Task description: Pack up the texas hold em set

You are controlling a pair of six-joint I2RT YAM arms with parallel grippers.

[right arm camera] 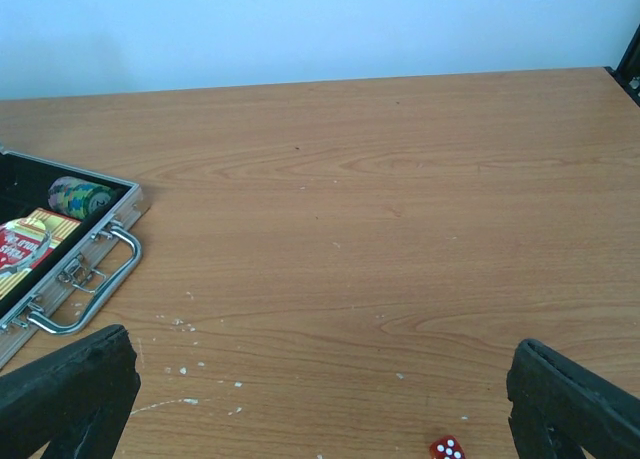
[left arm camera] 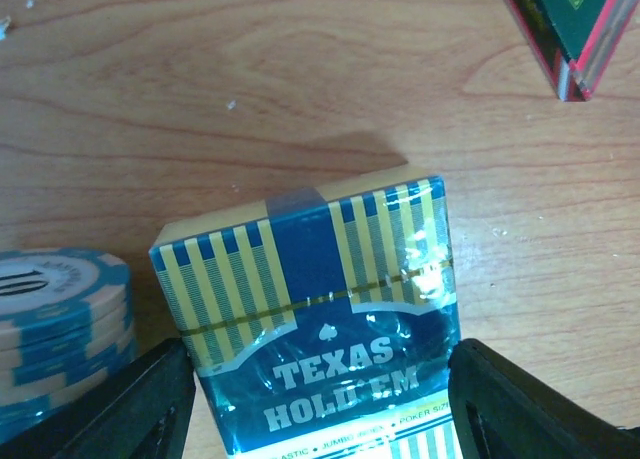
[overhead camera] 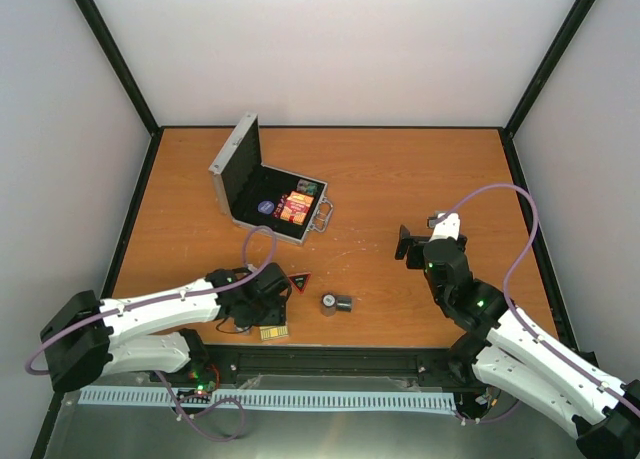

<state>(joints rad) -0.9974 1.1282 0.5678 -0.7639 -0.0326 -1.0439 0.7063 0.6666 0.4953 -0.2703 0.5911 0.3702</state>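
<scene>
Blue card box (left arm camera: pixel 320 349) at worktop's (overhead camera: pixel 400 179) near edge, left gripper (left arm camera: pixel 320 379) clamped on it; right gripper (right arm camera: pixel 320 379) released, empty. We risk it slipping on lift, or knocking chip stack (left arm camera: pixel 60 329).

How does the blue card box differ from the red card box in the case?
The blue card box is blue with yellow stripes; the red card box is red and orange. The blue one sits on the table between the fingers of the left pincer; the red one lies inside the open case. Both are card boxes.
</scene>
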